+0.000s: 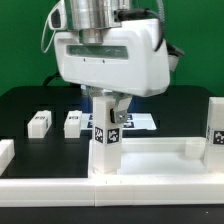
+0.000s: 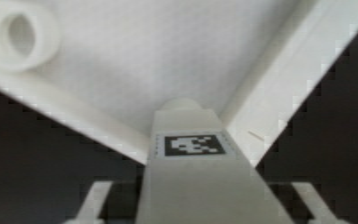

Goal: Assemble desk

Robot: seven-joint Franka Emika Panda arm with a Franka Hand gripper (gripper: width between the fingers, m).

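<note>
Centrally, gripper (image 1: 106,106) hung over the tabletop (image 1: 150,152), at its end on the exterior view's left. Fingers were drawn partway in, one on each side of the top of an upright leg (image 1: 105,140), with no gap seen; it looked gripped. The leg's foot was at the tabletop's corner; seating could not be told. Wrist view: tagged leg face (image 2: 197,160) ran down the middle, rimmed tabletop (image 2: 140,80) beyond, round socket (image 2: 25,40) at one corner. A second upright leg (image 1: 215,125) stood at the far right end. Two loose legs (image 1: 38,122) (image 1: 72,122) lay on the black table (image 1: 25,100), well apart from the tabletop. Marker board (image 1: 143,120) lay behind the gripper.
</note>
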